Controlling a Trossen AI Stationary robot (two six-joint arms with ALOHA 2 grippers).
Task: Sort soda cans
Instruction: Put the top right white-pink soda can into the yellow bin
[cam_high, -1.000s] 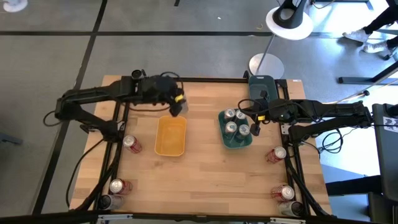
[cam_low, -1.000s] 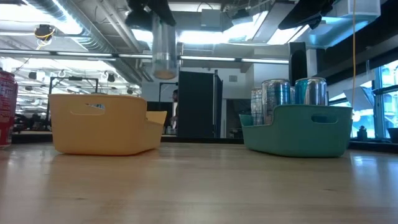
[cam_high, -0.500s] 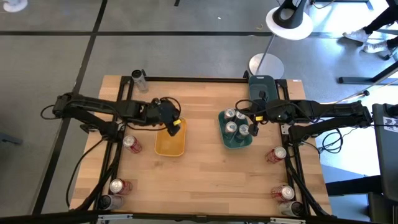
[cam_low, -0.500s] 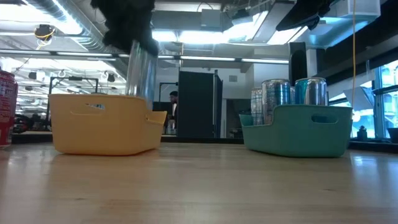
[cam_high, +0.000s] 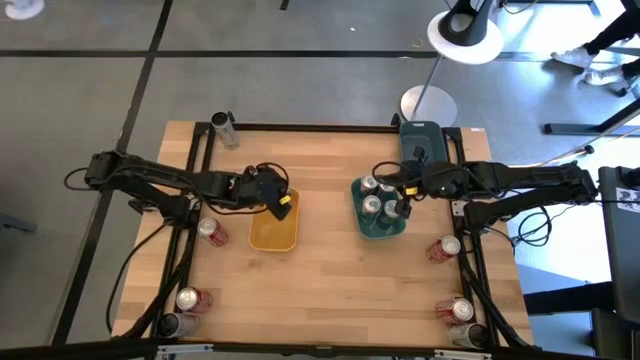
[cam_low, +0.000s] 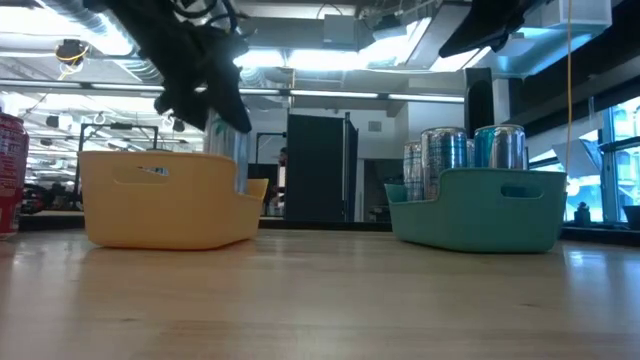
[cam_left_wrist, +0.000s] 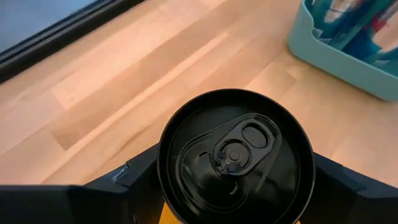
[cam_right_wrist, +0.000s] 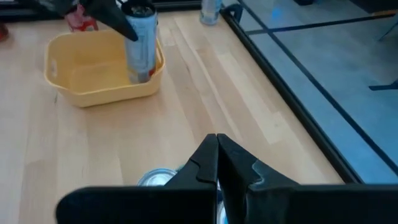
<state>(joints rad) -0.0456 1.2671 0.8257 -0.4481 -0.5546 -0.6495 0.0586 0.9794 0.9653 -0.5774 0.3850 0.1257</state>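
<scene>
My left gripper (cam_high: 277, 203) holds a grey soda can with a black top (cam_left_wrist: 233, 155), over the far end of the yellow tray (cam_high: 272, 232). In the right wrist view the can (cam_right_wrist: 140, 45) reaches down inside that tray (cam_right_wrist: 93, 78). My right gripper (cam_right_wrist: 216, 155) is shut and hangs over the teal tray (cam_high: 380, 226), which holds several silver-teal cans (cam_high: 372, 205) standing upright. It touches nothing that I can see. Red cans (cam_high: 210, 232) (cam_high: 447, 247) stand at the table's left and right edges. My left gripper pinches the grey can between its two fingers (cam_left_wrist: 134, 177), one on each side of the wall at its upper end (cam_low: 222, 118). The arm comes slanting down from the table's left. The can stands nearly upright with its lower end behind the yellow tray's wall (cam_low: 160, 200). Whether it rests on the floor is hidden.
A dark tray (cam_high: 420, 140) lies at the far edge, behind the teal one. One can (cam_high: 222, 125) stands at the far left corner. More red and dark cans (cam_high: 188, 299) (cam_high: 460, 311) stand at both near corners. Bare wood (cam_high: 330, 290) lies between and in front of the trays.
My left gripper, carrying the grey can, has moved from near the far edge toward the near edge and down. The can hung high above the yellow tray a second ago; now its lower end is inside the tray.
</scene>
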